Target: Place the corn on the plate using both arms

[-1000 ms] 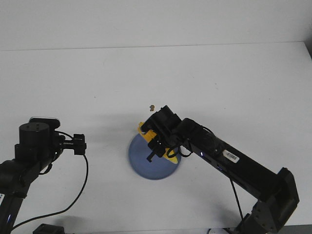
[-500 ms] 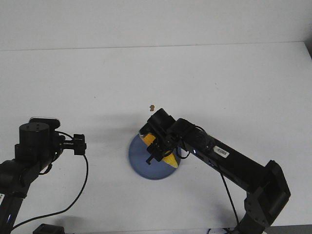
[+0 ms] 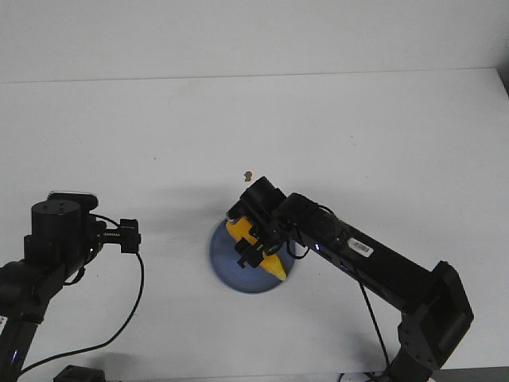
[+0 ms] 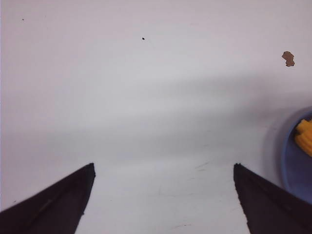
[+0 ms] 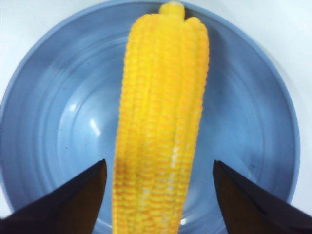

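The yellow corn [image 3: 274, 266] lies on the blue plate [image 3: 231, 272] near the table's front middle. My right gripper [image 3: 253, 248] hovers just above it. In the right wrist view the corn [image 5: 161, 122] runs lengthwise across the plate [image 5: 58, 122], and the right gripper [image 5: 160, 168] is open, with a gap between each finger and the cob. My left gripper [image 3: 131, 236] is open and empty over bare table to the left of the plate. The left wrist view shows the left gripper [image 4: 163, 170], the plate's rim [image 4: 292, 170] and one end of the corn [image 4: 304, 139].
A tiny brown speck [image 3: 247, 174] lies on the white table just behind the plate, and also shows in the left wrist view [image 4: 288, 58]. A black cable [image 3: 135, 302] loops under the left arm.
My right arm has lowered the corn. The corn now rests on the plate with the jaws apart. The left arm has not moved.
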